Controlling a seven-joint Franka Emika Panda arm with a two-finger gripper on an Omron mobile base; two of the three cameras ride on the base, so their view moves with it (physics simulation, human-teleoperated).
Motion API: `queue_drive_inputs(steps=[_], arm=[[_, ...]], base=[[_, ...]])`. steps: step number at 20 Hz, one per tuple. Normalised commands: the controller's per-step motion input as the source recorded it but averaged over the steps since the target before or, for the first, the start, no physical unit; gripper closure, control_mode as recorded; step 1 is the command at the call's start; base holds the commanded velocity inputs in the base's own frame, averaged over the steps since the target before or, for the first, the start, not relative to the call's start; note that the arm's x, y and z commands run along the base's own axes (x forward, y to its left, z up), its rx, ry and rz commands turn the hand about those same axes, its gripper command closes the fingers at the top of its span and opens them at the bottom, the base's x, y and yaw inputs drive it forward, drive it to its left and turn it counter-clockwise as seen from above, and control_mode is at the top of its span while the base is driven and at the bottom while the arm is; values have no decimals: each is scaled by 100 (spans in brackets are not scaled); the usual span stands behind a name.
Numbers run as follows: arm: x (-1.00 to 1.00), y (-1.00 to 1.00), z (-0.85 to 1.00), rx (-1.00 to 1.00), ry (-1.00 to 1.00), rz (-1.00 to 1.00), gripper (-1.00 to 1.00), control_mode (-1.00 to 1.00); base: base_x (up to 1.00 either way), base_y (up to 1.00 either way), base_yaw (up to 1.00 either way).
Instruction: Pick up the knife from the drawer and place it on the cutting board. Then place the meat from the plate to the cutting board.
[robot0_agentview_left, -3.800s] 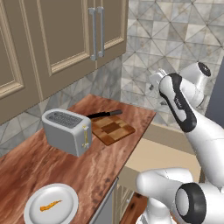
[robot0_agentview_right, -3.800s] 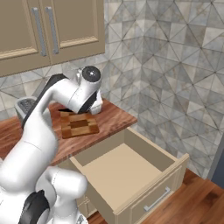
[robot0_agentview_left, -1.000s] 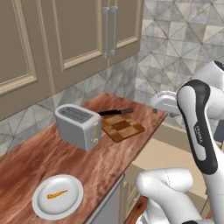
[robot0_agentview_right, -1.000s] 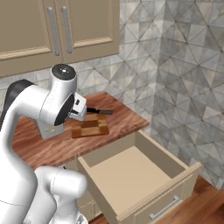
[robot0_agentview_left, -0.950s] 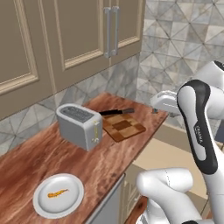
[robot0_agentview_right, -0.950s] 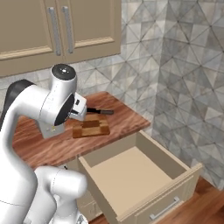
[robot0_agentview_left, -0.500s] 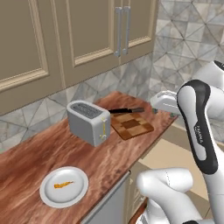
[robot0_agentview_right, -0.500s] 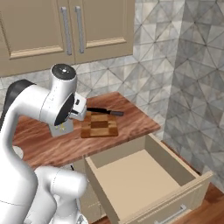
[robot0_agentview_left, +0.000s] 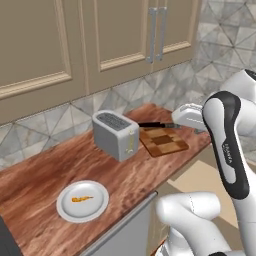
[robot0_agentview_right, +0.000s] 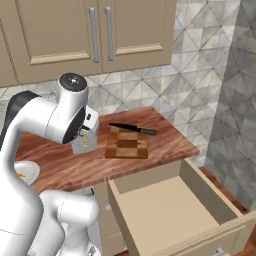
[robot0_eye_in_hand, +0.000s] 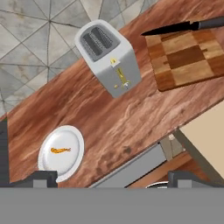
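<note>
The black knife (robot0_agentview_left: 157, 125) (robot0_eye_in_hand: 183, 27) lies across the far edge of the checkered cutting board (robot0_agentview_left: 162, 140) (robot0_agentview_right: 127, 142) (robot0_eye_in_hand: 188, 59). On the white plate (robot0_agentview_left: 65, 210) (robot0_eye_in_hand: 72, 159), near the counter's front edge, rests the small orange meat (robot0_agentview_left: 81, 199) (robot0_eye_in_hand: 60, 150). The tan drawer (robot0_agentview_right: 165, 210) stands pulled out with nothing inside. My gripper (robot0_eye_in_hand: 113, 178) hangs high over the counter's front edge, between plate and board. Its fingertips (robot0_eye_in_hand: 39, 177) stand wide apart, open, with nothing between them.
A silver toaster (robot0_agentview_left: 116, 134) (robot0_eye_in_hand: 109, 57) stands on the reddish wood countertop (robot0_agentview_left: 45, 175) between plate and board. Beige wall cabinets (robot0_agentview_left: 125, 35) hang above a tiled backsplash. A grey appliance front (robot0_agentview_left: 125, 232) sits under the counter, left of the drawer.
The base has turned to the left, so both base views shifted: plate and toaster now sit nearer the middle. The gripper stays open and the arm holds its pose.
</note>
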Motion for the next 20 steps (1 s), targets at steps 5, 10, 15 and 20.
queue_drive_inputs(steps=[5,10,15,20], arm=[[0,0,0,0,0,0,-100,100],[0,0,0,0,0,0,-100,100],[0,0,0,0,0,0,-100,100],[0,0,0,0,0,0,-100,100]], base=[[-14,2,30],[-1,3,32],[0,0,32],[0,-11,29]])
